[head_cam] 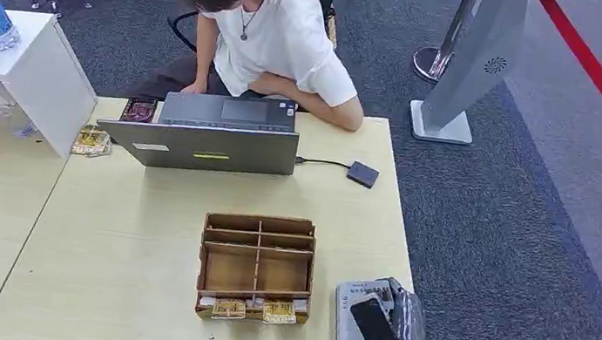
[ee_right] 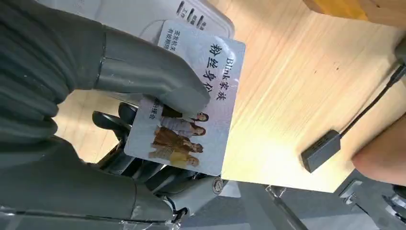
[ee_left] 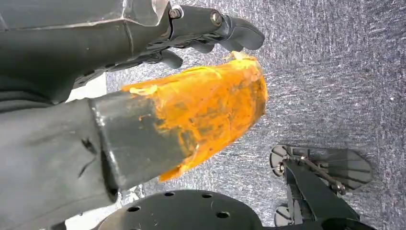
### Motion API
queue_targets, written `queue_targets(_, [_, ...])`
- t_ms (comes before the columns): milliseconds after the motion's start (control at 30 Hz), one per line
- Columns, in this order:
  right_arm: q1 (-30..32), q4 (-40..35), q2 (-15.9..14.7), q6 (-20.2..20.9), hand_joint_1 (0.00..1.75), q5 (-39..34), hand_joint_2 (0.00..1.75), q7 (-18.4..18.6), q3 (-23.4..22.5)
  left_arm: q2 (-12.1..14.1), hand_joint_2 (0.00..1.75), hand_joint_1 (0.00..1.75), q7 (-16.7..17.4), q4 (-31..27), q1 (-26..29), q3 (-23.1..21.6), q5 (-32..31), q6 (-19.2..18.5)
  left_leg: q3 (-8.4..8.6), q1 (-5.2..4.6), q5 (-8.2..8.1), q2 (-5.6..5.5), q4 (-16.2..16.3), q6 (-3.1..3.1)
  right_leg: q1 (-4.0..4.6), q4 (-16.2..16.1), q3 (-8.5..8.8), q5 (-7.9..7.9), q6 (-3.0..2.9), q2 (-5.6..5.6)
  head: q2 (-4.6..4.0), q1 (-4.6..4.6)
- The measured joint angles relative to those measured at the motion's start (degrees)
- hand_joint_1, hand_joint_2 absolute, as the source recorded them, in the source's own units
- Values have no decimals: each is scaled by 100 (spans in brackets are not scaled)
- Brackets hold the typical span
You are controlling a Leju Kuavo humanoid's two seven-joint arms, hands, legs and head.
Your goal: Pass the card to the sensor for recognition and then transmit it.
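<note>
1. While the right hand (ee_right: 143, 124) hangs over the near right corner of the table (head_cam: 129, 244), it pinches the card (ee_right: 191, 100) between its thick thumb and the darker fingers (ee_right: 124, 165) behind it; the thumb lies across the card's face near its middle.
2. The card is held just above the pale sensor (ee_right: 143, 19), a flat grey-white pad that lies at the table's near right edge, right of the wooden organiser (head_cam: 256, 265).
3. The left hand (ee_left: 210, 33) hangs beside the robot over the carpet; its dark fingers curl in with nothing visible between them, and an orange-taped thumb shows below them.
4. The card looks thin, light, stiff and glossy, so I judge it apt to slide or pivot under a pad. A pinch across both flat faces, well in from the edge, should hold it steady and leave a free end to lay toward the sensor.
5. A person (head_cam: 280, 35) sits at the far side behind a laptop (head_cam: 208, 145), with a small black box (head_cam: 363, 175) cabled to it.
</note>
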Motion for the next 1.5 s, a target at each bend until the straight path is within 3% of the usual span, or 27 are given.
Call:
queue_targets(633, [-86,269,0,-256,175,861,175,432,-37,0,0,0,-2,0,1,15,-20,-31,7,0,0,0,0,0,0,0,7,0,0,0,0,0])
queue_targets(1267, [-156,400,0,-389,175,1150,175,553,-37,2,0,0,0,0,0,42,-37,-35,27,0,0,0,0,0,0,0,27,0,0,0,0,0])
queue_targets(1500, [-156,400,0,-617,175,1545,175,680,-39,2,0,0,17,0,1,42,-74,-42,29,0,0,0,0,0,0,0,29,0,0,0,0,0])
